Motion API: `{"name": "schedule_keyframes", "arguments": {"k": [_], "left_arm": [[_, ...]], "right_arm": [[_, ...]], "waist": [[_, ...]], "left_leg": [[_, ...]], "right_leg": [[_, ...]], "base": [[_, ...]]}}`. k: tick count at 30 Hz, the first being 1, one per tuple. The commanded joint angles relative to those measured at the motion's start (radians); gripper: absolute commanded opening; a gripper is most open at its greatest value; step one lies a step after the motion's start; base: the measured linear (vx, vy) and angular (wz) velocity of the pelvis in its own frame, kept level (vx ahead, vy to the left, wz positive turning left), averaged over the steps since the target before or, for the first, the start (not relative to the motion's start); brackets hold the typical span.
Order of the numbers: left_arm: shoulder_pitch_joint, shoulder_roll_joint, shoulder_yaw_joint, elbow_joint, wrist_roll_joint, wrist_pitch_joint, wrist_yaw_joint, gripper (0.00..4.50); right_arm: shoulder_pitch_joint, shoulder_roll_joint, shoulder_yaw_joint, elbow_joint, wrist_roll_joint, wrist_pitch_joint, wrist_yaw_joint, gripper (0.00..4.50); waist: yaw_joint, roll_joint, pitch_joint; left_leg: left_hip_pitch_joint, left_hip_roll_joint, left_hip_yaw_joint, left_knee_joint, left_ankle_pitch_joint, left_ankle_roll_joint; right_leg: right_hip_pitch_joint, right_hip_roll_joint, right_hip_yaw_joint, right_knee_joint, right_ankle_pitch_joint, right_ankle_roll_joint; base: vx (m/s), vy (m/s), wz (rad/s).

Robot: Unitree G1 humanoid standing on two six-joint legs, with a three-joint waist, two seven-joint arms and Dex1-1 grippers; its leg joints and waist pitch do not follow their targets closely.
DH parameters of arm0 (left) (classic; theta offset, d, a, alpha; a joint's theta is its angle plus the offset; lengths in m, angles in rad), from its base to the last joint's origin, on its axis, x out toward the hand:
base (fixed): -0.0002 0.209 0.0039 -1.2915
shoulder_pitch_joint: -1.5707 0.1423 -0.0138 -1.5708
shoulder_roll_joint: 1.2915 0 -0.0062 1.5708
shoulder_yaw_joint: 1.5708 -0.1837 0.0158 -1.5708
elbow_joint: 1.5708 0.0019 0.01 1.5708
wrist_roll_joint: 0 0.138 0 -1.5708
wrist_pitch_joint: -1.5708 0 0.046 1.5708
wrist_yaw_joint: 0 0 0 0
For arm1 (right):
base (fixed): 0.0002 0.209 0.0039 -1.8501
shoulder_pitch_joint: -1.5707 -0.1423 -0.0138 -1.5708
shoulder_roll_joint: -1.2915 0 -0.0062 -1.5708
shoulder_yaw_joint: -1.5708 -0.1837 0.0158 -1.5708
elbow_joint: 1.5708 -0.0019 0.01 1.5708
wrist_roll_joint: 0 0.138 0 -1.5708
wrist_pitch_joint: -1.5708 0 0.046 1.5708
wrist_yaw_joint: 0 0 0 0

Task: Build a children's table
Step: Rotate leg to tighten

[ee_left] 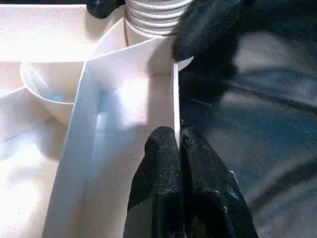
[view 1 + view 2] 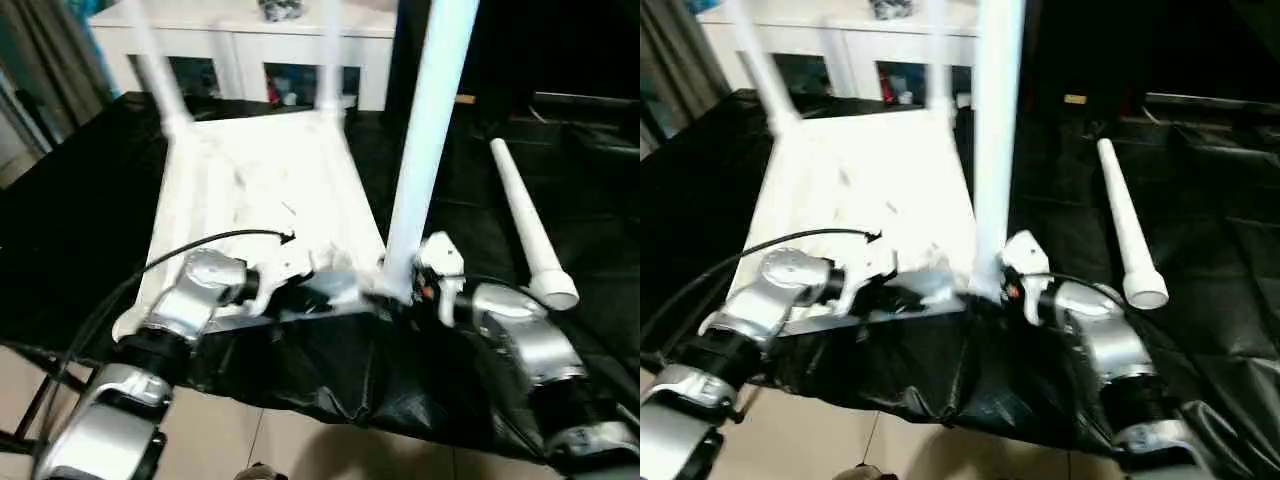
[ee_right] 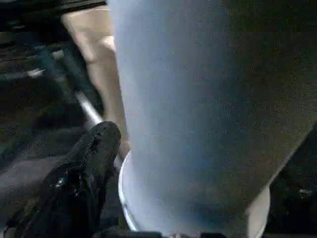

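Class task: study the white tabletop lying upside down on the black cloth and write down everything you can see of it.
The tabletop is a white plastic rectangle, lying underside up on the black cloth, its rim walls raised. Three white legs stand in its corner sockets: two at the far corners, one at the near corner by the right gripper. The left gripper is pinched shut on the thin near rim wall. A fourth leg lies loose beside it.
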Motion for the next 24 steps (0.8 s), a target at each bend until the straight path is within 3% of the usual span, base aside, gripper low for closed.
{"name": "schedule_keyframes", "arguments": {"k": [1, 5, 15, 21, 23, 24], "left_arm": [[-0.001, -0.023, -0.047, -0.028, -0.026, -0.034, -0.051, 0.00], [-0.003, -0.001, -0.061, -0.017, -0.030, -0.062, -0.119, 0.00], [-0.002, 0.005, -0.058, -0.010, -0.035, -0.073, -0.160, 0.00], [-0.010, -0.021, -0.031, 0.011, -0.021, -0.051, -0.077, 0.00], [-0.031, -0.055, -0.015, 0.041, 0.017, -0.011, 0.056, 0.00], [-0.032, -0.057, -0.014, 0.041, 0.017, -0.009, 0.060, 0.00]], "right_arm": [[0.003, 0.010, 0.078, -0.041, 0.011, 0.013, 0.092, 3.73], [0.003, -0.020, 0.104, -0.060, 0.016, 0.026, 0.172, 3.50], [0.025, -0.014, 0.110, -0.099, 0.041, 0.065, 0.213, 2.78], [0.041, 0.054, 0.045, -0.090, 0.046, 0.091, 0.058, 2.75], [0.023, 0.124, -0.013, -0.022, -0.003, 0.067, -0.168, 2.75], [0.022, 0.126, -0.015, -0.021, -0.003, 0.067, -0.175, 2.75]], "waist": [[0.003, -0.013, -0.070], [0.007, -0.014, -0.072], [0.015, -0.012, -0.073], [0.018, -0.010, -0.071], [0.006, -0.010, -0.064], [0.002, -0.010, -0.061]], "left_leg": [[0.012, 0.077, -0.034, -0.064, -0.181, 0.087], [0.008, 0.076, -0.035, -0.063, -0.164, 0.091], [0.009, 0.076, -0.036, -0.063, -0.162, 0.078], [0.011, 0.075, -0.036, -0.065, -0.175, 0.069], [0.018, 0.076, -0.040, -0.071, -0.229, 0.028], [0.020, 0.073, -0.041, -0.073, -0.248, 0.017]], "right_leg": [[0.055, -0.092, 0.077, -0.074, -0.263, -0.150], [0.056, -0.091, 0.077, -0.070, -0.259, -0.148], [0.056, -0.093, 0.077, -0.071, -0.267, -0.144], [0.053, -0.093, 0.074, -0.077, -0.298, -0.135], [0.046, -0.094, 0.074, -0.087, -0.381, -0.122], [0.045, -0.095, 0.072, -0.092, -0.413, -0.118]], "base": [[0.000, 0.000, 0.00], [0.000, 0.000, 0.00], [0.000, 0.000, 0.00], [0.000, 0.000, 0.00], [0.000, 0.000, 0.00], [0.000, 0.000, 0.00]]}}
